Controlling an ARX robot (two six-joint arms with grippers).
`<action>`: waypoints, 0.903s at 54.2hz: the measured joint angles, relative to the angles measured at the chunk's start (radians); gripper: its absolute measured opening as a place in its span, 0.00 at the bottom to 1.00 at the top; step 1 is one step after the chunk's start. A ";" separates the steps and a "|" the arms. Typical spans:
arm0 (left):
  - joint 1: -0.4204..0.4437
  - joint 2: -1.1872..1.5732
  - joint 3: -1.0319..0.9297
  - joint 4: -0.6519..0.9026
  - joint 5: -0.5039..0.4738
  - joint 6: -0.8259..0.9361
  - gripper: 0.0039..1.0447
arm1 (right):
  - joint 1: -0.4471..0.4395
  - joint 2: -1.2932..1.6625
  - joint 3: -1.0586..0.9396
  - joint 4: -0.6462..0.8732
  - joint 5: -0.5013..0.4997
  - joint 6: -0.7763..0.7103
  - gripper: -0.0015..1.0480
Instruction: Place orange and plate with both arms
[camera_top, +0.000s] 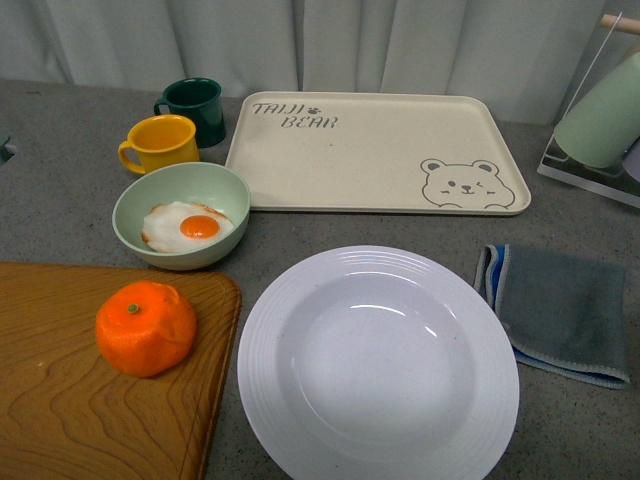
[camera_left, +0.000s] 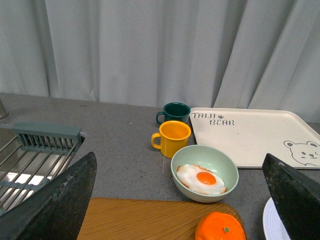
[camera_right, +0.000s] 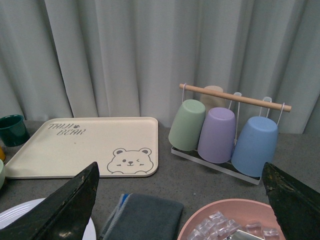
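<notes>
Neither arm shows in my front camera. The bright, lumpy orange (camera_top: 146, 327) with its green stem dot sits on the brown wooden cutting board (camera_top: 50, 420) at near left, close to the board's right edge. Just beside the board, on the grey speckled counter (camera_top: 60, 170), lies the large round white plate (camera_top: 378, 365) with a ridged, glossy rim. The orange and the plate are apart.

Behind the orange I see a pale green bowl (camera_top: 181, 200) holding a fried egg (camera_top: 190, 226). Further back stands a yellow mug (camera_top: 160, 142), with a dark green mug (camera_top: 194, 108) just behind it. The cream rectangular tray (camera_top: 370, 150) beyond the plate carries the only writing I can read: "TAIJI BEAR" with a small paw print. A winking bear face is drawn in the tray's opposite corner. A folded grey cloth (camera_top: 560, 310) with a blue-striped edge lies to the right of the plate.

On the left wrist camera the left gripper (camera_left: 179, 156) has its jaws spread wide and grips nothing. The orange shows low between the fingers, and a metal draining rack (camera_left: 25, 170) is off to one side.

The right gripper (camera_right: 180, 165) is likewise wide open and grips nothing. Past it I see a cup stand (camera_right: 235, 97) with a wooden rod, holding upturned green (camera_right: 186, 125), purple (camera_right: 216, 134) and blue (camera_right: 254, 146) cups. A pink bowl (camera_right: 200, 220) of ice cubes sits nearer.
</notes>
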 joint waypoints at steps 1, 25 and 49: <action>0.000 0.000 0.000 0.000 0.000 0.000 0.94 | 0.000 0.000 0.000 0.000 0.000 0.000 0.91; -0.138 1.073 0.274 0.277 -0.002 -0.212 0.94 | 0.000 -0.001 0.000 0.000 0.000 0.000 0.91; -0.189 1.586 0.506 0.204 0.097 -0.205 0.94 | 0.000 -0.001 0.000 0.000 0.000 0.000 0.91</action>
